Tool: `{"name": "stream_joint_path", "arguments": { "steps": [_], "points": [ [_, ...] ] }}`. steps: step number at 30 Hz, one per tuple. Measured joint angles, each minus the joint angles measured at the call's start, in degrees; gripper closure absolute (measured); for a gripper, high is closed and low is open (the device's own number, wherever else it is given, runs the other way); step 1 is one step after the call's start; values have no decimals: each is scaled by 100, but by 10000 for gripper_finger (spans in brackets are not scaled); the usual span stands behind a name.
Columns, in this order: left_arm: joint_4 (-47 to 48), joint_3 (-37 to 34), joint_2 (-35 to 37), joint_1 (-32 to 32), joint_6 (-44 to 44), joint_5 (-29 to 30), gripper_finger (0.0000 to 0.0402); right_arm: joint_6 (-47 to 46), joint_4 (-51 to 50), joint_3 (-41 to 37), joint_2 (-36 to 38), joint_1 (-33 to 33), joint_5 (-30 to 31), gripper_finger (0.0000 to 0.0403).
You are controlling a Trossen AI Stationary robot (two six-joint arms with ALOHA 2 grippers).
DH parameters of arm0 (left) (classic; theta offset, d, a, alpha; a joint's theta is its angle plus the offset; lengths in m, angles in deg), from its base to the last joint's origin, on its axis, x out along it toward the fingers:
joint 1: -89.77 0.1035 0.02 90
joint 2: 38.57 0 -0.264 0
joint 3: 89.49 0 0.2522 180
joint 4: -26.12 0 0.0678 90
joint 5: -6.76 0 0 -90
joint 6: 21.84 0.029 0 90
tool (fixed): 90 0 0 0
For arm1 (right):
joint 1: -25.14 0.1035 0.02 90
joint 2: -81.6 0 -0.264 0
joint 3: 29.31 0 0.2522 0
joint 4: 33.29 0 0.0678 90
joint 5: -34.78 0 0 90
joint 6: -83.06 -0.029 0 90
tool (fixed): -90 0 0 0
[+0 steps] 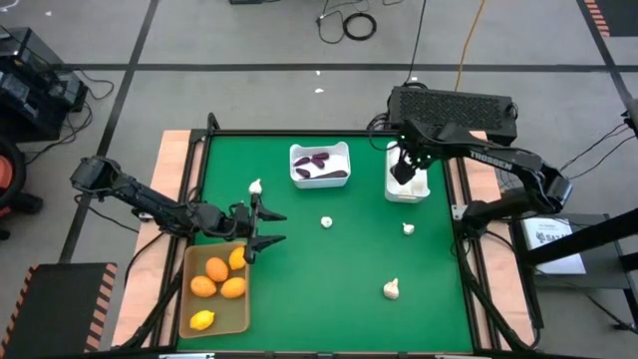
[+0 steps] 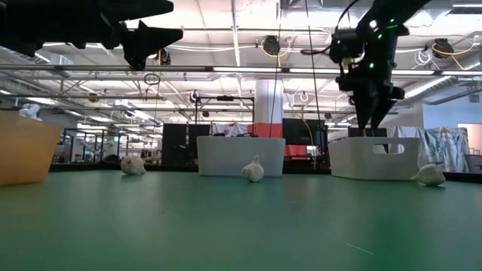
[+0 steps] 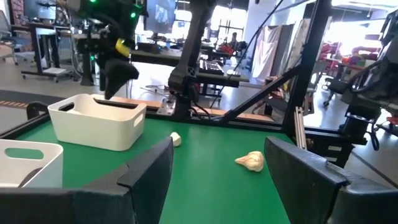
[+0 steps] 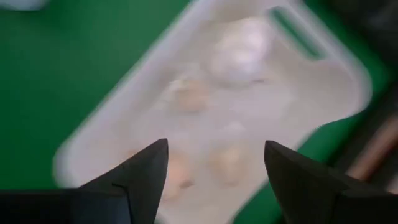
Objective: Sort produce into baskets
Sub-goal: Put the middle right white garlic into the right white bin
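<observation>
My right gripper [image 1: 404, 172] points down, open, just above the narrow white bin [image 1: 407, 187]. The right wrist view shows blurred garlic bulbs [image 4: 239, 46] lying in that bin [image 4: 124, 124], and nothing between the fingers. My left gripper [image 1: 279, 227] hovers level and open over the far right corner of the tan tray [image 1: 191, 324], which holds orange fruits [image 1: 216, 269] and a yellow one [image 1: 202, 319]. Purple eggplants [image 1: 321, 160] lie in the squarish white bin [image 1: 320, 179]. Loose garlic bulbs [image 1: 255, 186], [image 1: 326, 221], [image 1: 408, 228], [image 1: 392, 289] rest on the green table.
The green mat is framed by a black rail [image 1: 469, 279] and wooden side boards. Open mat stretches between the tray and the near right garlic. The right arm's base [image 1: 454, 105] stands to the right of the narrow bin. Beyond the table lie cables and workshop equipment.
</observation>
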Motion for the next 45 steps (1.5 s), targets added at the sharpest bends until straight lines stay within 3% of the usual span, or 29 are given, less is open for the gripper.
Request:
{"name": "stream_joint_path", "arguments": {
  "steps": [6, 12, 25, 33, 37, 40, 45],
  "points": [
    [0, 0, 0, 3, 9, 25, 141, -517, -123, 0, 509, 293, -1400, 150],
    [145, 2, -3, 86, 2, 44, 141, -1090, -3, 0, 876, 1462, -1446, 151],
    [305, 2, -48, 98, 0, 47, 141, -3807, 106, 0, 557, 4387, -432, 151],
    [396, 2, -50, 98, -1, 47, 141, -5442, 323, 0, -158, 5691, -357, 151],
    [397, 2, -50, 99, 0, 47, 141, -5989, 402, 0, -604, 6191, -248, 151],
    [410, 2, -50, 113, 0, 76, 141, -6460, 121, 0, -858, 6401, 359, 151],
    [426, 2, -50, 140, -10, 131, 141, -6742, -734, 0, -1087, 6275, 445, 151]
  ]
}}
